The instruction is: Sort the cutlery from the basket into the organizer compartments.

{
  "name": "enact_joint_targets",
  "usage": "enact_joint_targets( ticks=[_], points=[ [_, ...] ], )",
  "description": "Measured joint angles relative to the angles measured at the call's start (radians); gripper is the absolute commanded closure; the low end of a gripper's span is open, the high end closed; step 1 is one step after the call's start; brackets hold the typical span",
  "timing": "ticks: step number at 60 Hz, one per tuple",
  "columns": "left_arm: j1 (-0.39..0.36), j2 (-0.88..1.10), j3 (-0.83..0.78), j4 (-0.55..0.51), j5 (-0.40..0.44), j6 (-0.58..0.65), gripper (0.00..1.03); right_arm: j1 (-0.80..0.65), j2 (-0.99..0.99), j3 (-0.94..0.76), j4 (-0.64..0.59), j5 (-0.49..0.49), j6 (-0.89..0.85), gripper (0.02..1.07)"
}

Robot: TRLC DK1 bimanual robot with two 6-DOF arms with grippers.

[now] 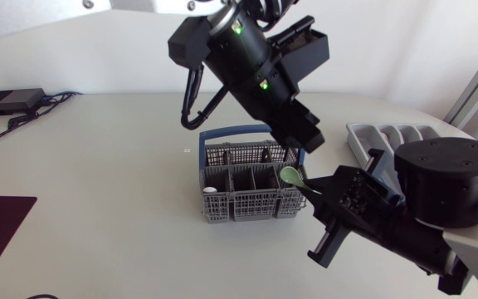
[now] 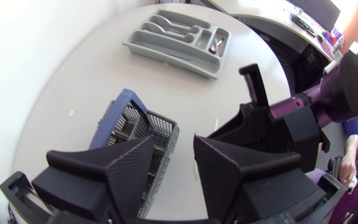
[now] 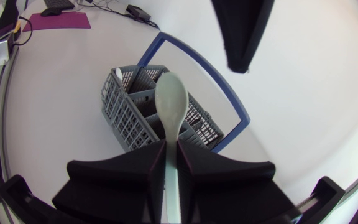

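Right gripper (image 3: 171, 152) clamped on pale-green spoon (image 3: 170, 102), oval bowl outward | grey blue-handled basket (image 3: 122, 109) ahead | left gripper (image 2: 174, 158) fingers apart

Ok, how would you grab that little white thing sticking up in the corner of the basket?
By its white tip, coming straight down from above. Only that end pokes up over the rim of the basket, and the mesh walls close it in, so coming from the side would likely be blocked.
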State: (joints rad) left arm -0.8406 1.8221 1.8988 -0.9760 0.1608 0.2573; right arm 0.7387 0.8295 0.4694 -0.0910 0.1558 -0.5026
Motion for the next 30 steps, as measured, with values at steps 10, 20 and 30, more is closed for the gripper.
enact_joint_targets(
  ticks=[10, 20, 30],
  points=[
    [0.088, -0.014, 0.004, 0.04, -0.021, 0.002, 0.43, -0.056, -0.064, -0.034, -0.06, -0.083, -0.02, 1.01],
    [0.161, -0.066, -0.024, 0.047, -0.091, 0.062, 0.43, -0.296, -0.114, -0.074, -0.112, -0.274, -0.1, 1.01],
    [0.173, -0.153, -0.137, 0.05, -0.134, 0.141, 0.43, -0.547, -0.116, -0.077, -0.145, -0.463, -0.222, 1.01]
  ],
)
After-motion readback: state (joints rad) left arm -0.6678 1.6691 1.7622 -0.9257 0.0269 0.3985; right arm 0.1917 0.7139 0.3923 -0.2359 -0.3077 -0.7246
